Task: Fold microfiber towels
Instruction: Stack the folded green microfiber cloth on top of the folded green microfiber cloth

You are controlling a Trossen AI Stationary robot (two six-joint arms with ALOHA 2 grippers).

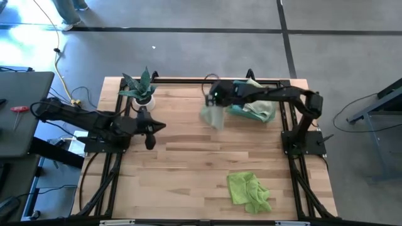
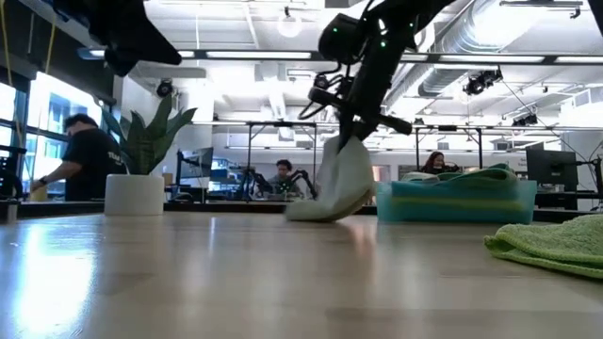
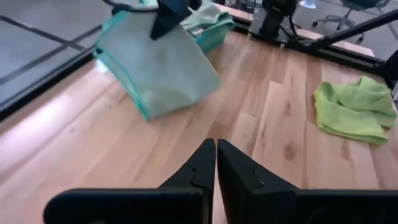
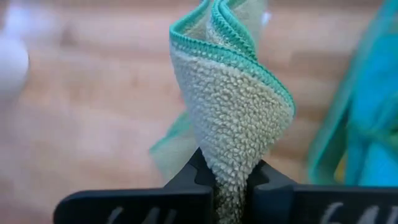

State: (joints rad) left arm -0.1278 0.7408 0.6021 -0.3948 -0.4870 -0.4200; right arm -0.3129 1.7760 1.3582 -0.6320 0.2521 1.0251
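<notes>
The right pincer (image 1: 217,102) pinches a soft pale sage green cloth with a teal edge (image 1: 213,116) and holds it hanging near the back of the wooden bench (image 1: 188,163), its bottom corner touching the wood, while the left pincer (image 1: 149,143), squeezed shut and holding nothing, waits near the small plant (image 1: 139,86)

Grey floor (image 1: 188,56) with dark seams, bright windows (image 2: 19,132), exposed ceiling ducts (image 2: 471,42) (strip lights overhead).
</notes>
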